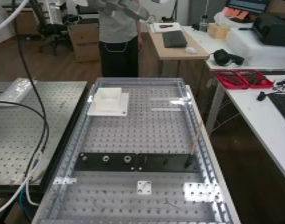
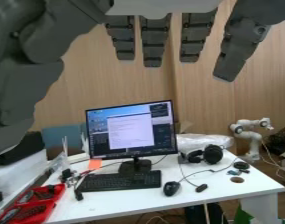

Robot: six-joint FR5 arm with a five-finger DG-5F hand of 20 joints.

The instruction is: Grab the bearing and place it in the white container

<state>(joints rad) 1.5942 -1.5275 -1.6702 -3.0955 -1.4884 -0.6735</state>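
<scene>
At the top edge of the high view, the hand [image 1: 119,7] is raised far above the bench's far end. Straight fingers and the thumb of the hand [image 2: 154,41] hang in the wrist view, open and holding nothing. Small ring-shaped parts that look like bearings [image 1: 127,159] sit on the left half of a black plate [image 1: 167,162] across the bench. Well apart from them, toward the far left of the perforated bench top, is the white container [image 1: 109,102].
A small white perforated plate [image 1: 144,187] lies nearer than the black plate. A thin rod [image 1: 195,142] leans by the bench's right rail. Red trays [image 1: 242,79] stand on the side table. A monitor [image 2: 131,129] and keyboard [image 2: 119,181] are on a white desk.
</scene>
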